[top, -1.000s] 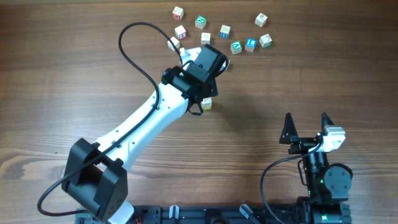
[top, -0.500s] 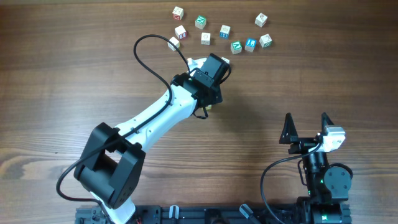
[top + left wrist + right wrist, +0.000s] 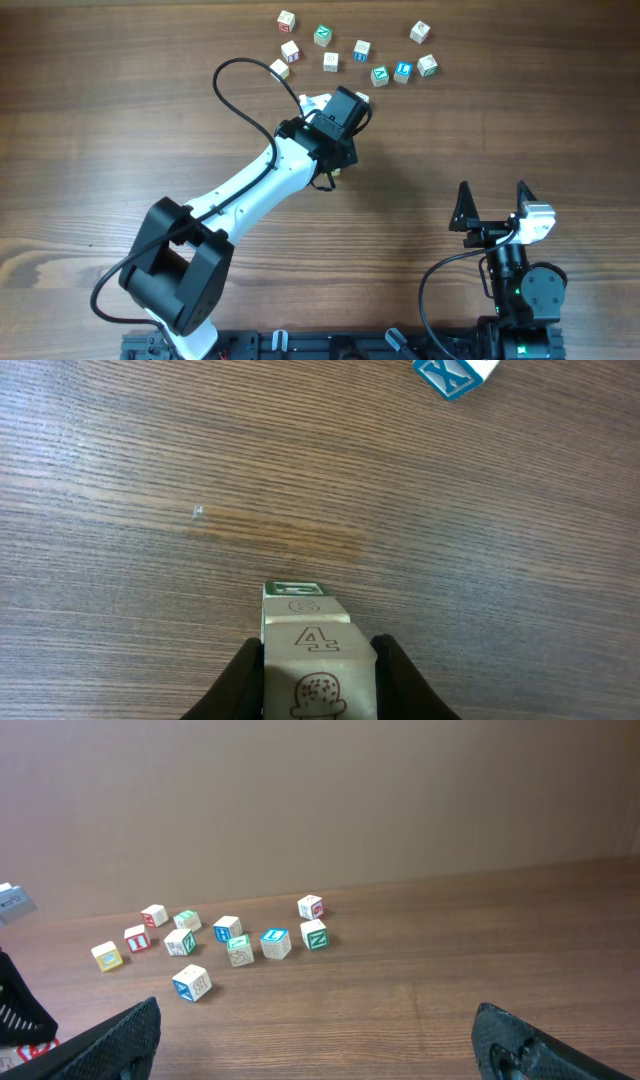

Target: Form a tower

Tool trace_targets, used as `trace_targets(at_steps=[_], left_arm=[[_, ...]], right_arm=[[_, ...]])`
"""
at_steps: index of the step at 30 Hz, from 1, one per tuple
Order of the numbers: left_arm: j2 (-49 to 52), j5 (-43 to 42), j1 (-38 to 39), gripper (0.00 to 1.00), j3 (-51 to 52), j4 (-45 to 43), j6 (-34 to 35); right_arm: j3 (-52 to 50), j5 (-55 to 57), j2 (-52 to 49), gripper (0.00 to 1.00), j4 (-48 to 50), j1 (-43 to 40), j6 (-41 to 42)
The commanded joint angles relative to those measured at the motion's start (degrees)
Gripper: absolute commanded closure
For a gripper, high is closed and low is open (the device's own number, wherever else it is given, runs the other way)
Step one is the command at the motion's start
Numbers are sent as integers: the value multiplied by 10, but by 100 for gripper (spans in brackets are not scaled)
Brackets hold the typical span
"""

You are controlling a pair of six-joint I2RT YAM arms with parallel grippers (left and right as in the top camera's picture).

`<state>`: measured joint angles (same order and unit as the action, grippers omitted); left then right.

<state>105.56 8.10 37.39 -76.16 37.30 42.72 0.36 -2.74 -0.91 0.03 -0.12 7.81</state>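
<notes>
Working over wooden table (image 3: 100, 120). Stretching left arm (image 3: 240, 190) out to table middle; parking right arm (image 3: 520, 290) at near right edge, well apart from everything. Clamping left gripper (image 3: 318, 660) narrow on the tower (image 3: 305, 640), pale cubes pinched between both fingers, green-marked cube at far end, "4" cube nearer the jaws. Hiding the tower under the wrist in overhead. Holding right gripper (image 3: 493, 200) wide, nothing in it. Judging task as only partly done: few cubes stacked, exact count unclear. Leaving roughly ten loose letter cubes (image 3: 361, 49) scattered along far edge, one blue-marked cube (image 3: 452, 372) near the tower, all waiting for stacking.
</notes>
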Motion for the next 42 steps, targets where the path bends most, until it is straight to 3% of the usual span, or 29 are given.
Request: trace_targets(at_steps=[1,6,12,42], left_arm=[[3,9,2,95,13,2,15],[3,10,2,87,13,-3,14],[3,10,2,96,13,-18,10],[3,12,2,96,13,-5,-20]], right_arm=[[-1,-1,3,0,1,3,-3],[-1,-1,3,0,1,3,-2],[-1,-1,3,0,1,3,-3],[-1,-1,3,0,1,3,-2]])
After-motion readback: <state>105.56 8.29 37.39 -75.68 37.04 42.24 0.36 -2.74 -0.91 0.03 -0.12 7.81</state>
